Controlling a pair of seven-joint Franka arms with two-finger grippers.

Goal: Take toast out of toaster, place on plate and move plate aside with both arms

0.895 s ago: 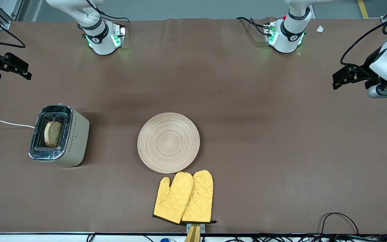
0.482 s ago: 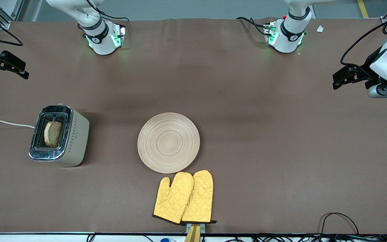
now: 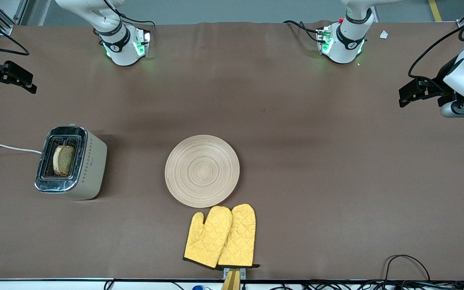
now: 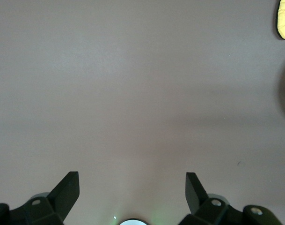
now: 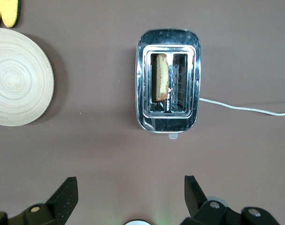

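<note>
I see a brown tabletop (image 3: 336, 181), pale beige plate (image 3: 202, 170) with ring grain, brown speckled toast (image 3: 63, 160) with darker crust, cream toaster (image 3: 91, 163) with chrome top, yellow quilted oven mitts (image 3: 220, 237) with black trim, white cord (image 3: 6, 148)

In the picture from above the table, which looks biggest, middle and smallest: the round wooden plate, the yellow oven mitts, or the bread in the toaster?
1. Round light-beige wooden plate, biggest.
2. Pair of yellow quilted oven mitts, a bit smaller than the plate.
3. Brown speckled slice of toast standing in the toaster slot, smallest; only part of it shows.
</note>
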